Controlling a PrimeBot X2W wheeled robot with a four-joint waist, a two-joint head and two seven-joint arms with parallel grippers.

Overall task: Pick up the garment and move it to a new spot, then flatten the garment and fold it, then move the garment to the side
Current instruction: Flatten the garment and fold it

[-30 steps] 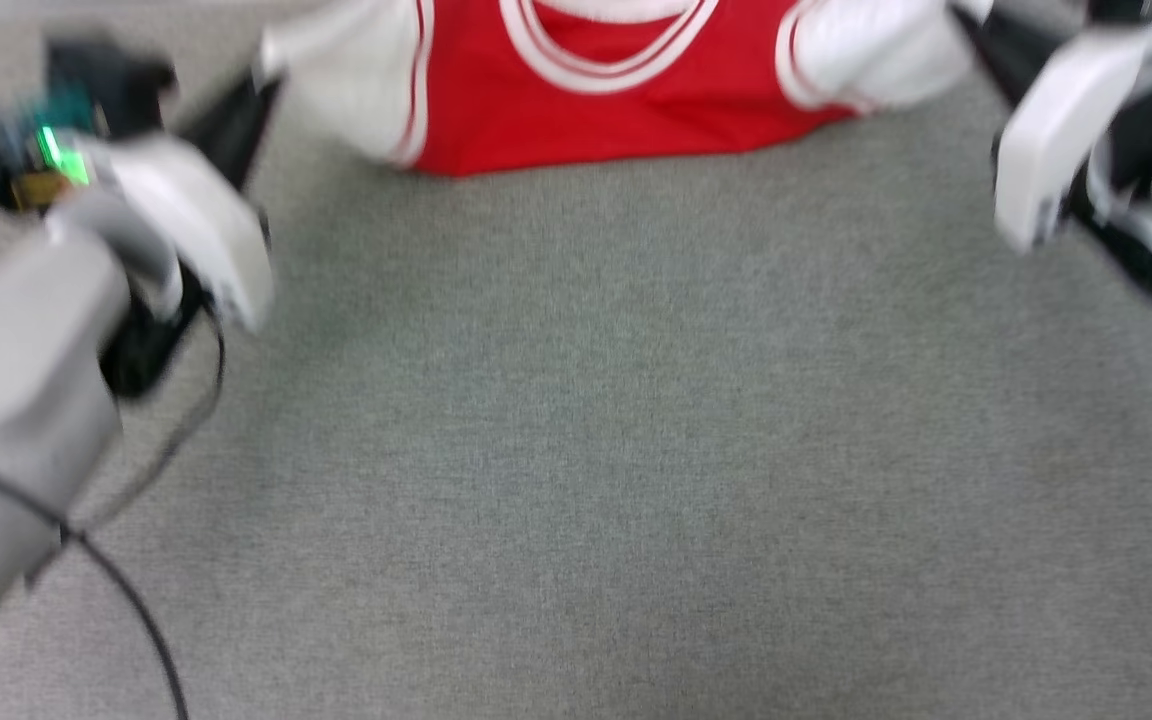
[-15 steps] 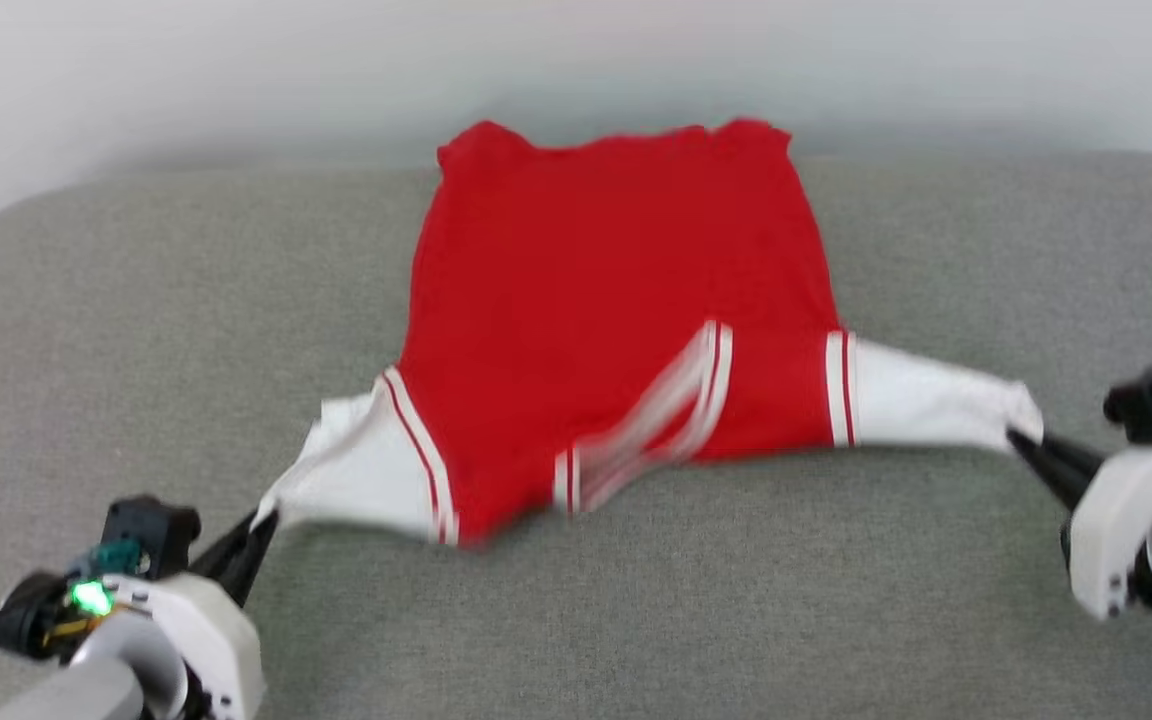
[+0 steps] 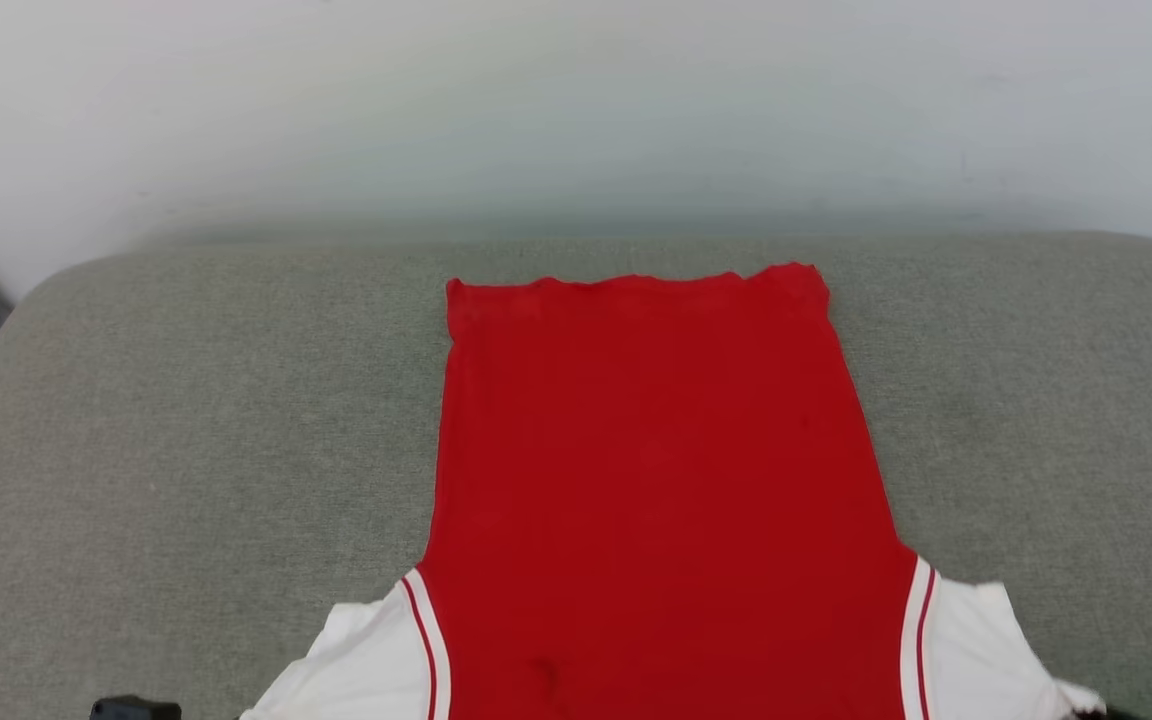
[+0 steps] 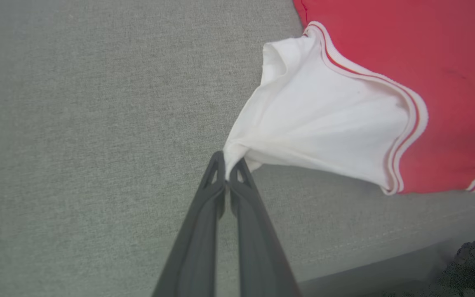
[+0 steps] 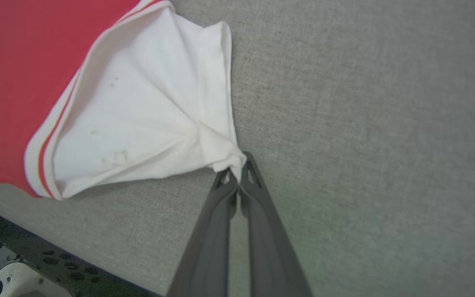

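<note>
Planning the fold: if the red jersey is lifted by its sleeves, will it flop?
The jersey is likely floppy: its sleeve bunches into creases where the jaws pinch it. Probably light: it lies thin and flat.

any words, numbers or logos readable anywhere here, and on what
None. The garment shows plain red cloth, white sleeves and striped trim on the side in view, with no readable number or lettering. The grey padded surface bears no text.
</note>
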